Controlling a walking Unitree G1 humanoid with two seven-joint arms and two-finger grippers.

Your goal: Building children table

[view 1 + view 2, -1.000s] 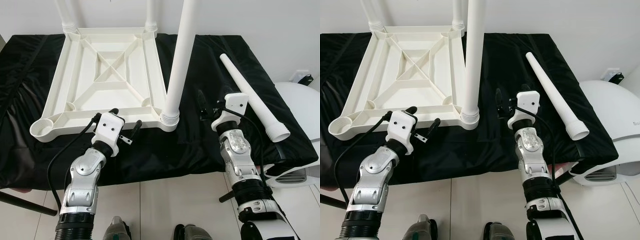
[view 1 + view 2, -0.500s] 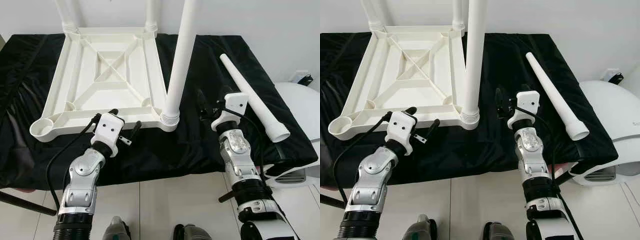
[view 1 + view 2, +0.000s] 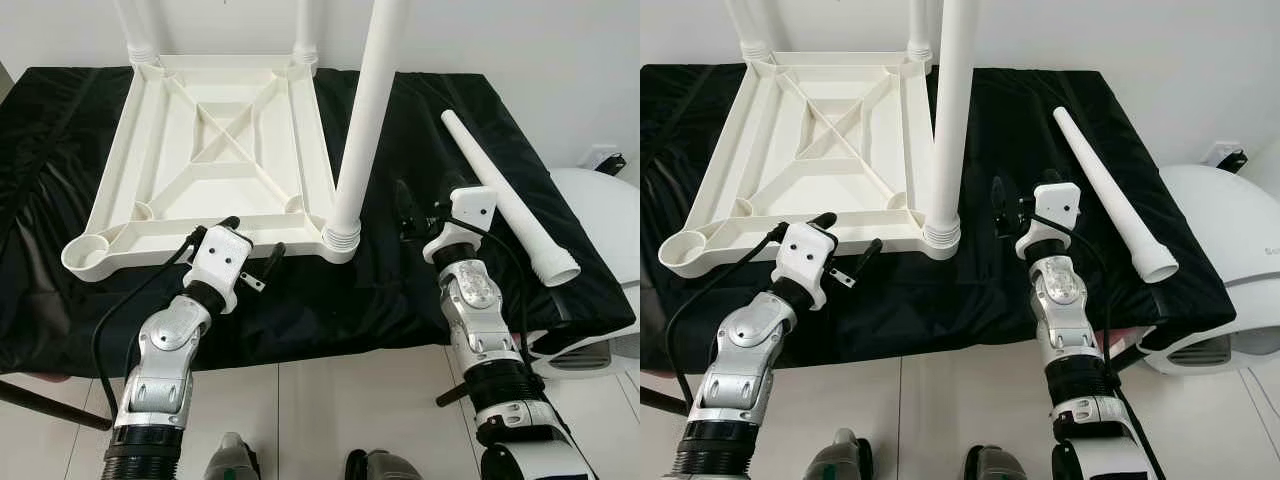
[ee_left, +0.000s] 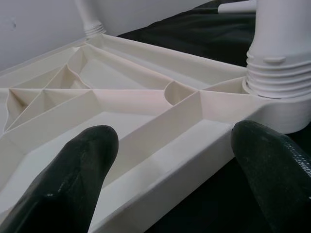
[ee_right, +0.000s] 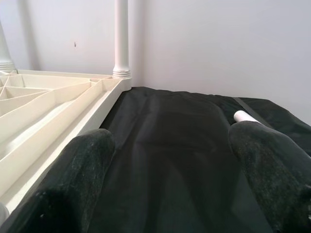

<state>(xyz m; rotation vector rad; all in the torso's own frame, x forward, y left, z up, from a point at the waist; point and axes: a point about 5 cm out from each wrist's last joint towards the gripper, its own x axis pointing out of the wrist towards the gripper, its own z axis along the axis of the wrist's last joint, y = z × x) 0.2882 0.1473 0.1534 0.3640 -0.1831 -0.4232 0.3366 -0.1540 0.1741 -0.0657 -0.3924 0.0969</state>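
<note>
**Upside-down table with one leg not yet fitted**

The white plastic children table top (image 3: 215,165) lies upside down on the black cloth (image 3: 420,290) that covers the work surface. Three round white plastic legs stand upright in its corner sockets: two at the far corners and one tall leg (image 3: 365,115) at the near right corner. The near left corner socket (image 3: 88,254) has no leg in it. The fourth white plastic leg (image 3: 508,197) lies loose on the cloth, well apart from the table top, on the robot's right side.

The left gripper (image 3: 250,250) is at the near edge of the table top, with its two black fingers (image 4: 73,170) spread apart and holding nothing. The right gripper (image 3: 418,210) is above the cloth between the standing near leg and the loose leg, its fingers (image 5: 77,170) also released and empty.

A white rounded appliance (image 3: 600,210) stands beside the right end of the surface.
</note>
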